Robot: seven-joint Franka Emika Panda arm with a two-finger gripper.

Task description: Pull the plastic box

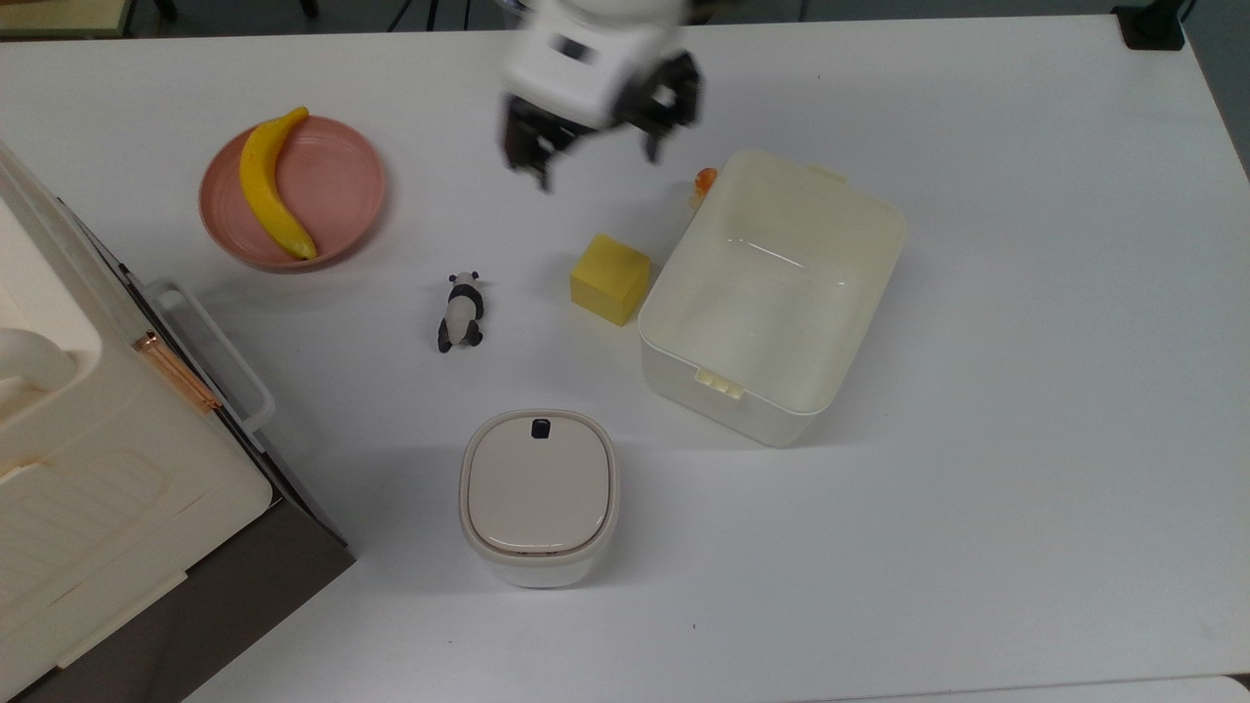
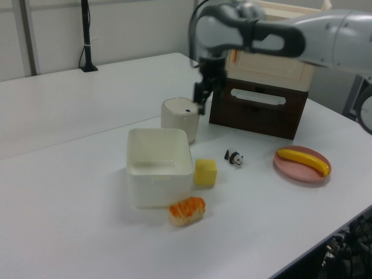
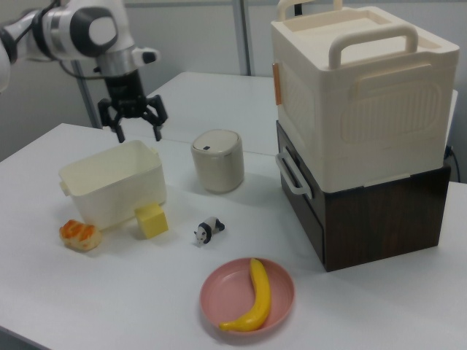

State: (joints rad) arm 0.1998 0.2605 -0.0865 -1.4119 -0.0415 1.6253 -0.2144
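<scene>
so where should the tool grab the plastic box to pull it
Grip the plastic box by its thin upright rim wall, coming straight down from above with one finger inside and one outside. It has no lid, so the wall is open to straddle; the top view's upper-left edge lies nearest the open tool.
</scene>
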